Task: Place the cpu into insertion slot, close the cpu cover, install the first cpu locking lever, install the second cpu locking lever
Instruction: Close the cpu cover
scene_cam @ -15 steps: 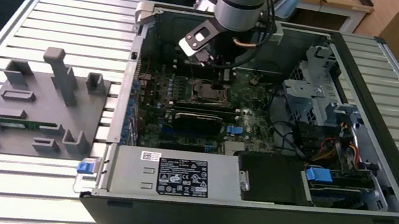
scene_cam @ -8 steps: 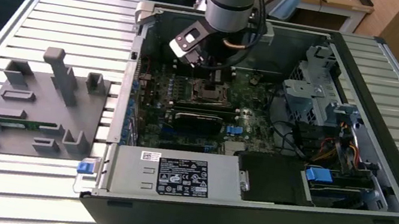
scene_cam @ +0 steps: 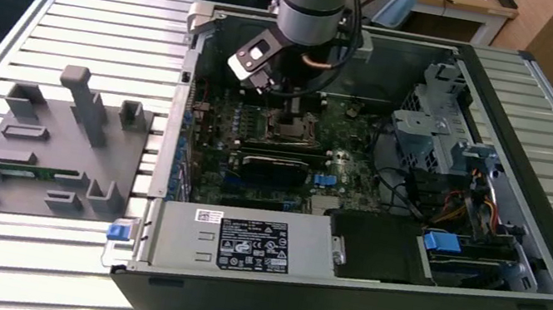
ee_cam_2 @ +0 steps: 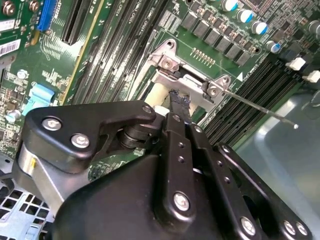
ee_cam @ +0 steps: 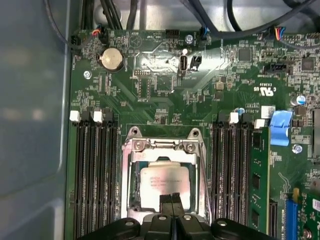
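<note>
Jaws pressed together, pinching nothing, the gripper (ee_cam: 172, 200) hovers right over the chip (ee_cam: 165, 179), which sits in its socket (ee_cam: 134, 197) with the metal cover (ee_cam: 162, 146) seemingly down around it. One thin lever (ee_cam_2: 260, 111) sticks out free. Best handled, I'd say, with straight, centred pressure and no sideways nudging.

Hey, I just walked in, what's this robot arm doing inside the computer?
The arm reaches into the open computer case, its gripper low over the green motherboard. The cpu already sits in the insertion slot, and the cpu cover frames it. The jaws are together at the chip's edge. In the second wrist view a thin metal lever sticks out from the socket, seemingly unlatched.
</note>
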